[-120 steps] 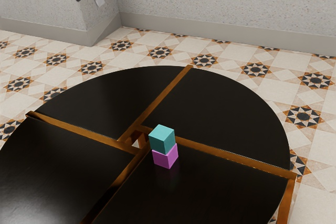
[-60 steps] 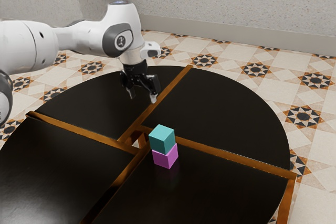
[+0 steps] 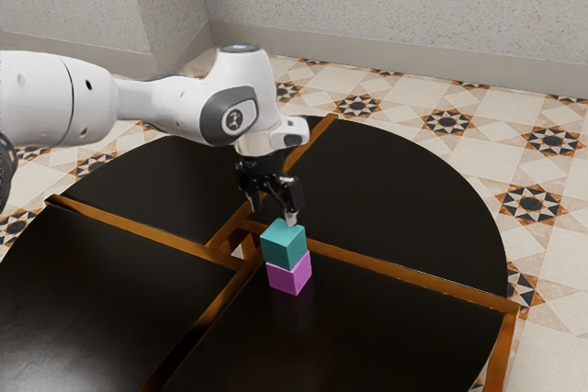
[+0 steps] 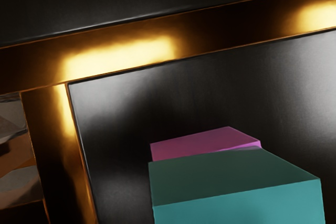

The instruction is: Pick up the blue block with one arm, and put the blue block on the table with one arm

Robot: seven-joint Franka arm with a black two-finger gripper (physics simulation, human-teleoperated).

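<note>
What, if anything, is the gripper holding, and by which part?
Nothing is held: the gripper is open near the blue block, which sits on the pink block.

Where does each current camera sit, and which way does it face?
Exterior view: beside the arm, looking down across the round table toward the wall; the arm enters from the exterior view's left, its gripper open near the blue block.
Wrist view: on the arm's hand, facing down toward the table and blue block.
Shared: the blue block on the pink block, and the brown strips.
</note>
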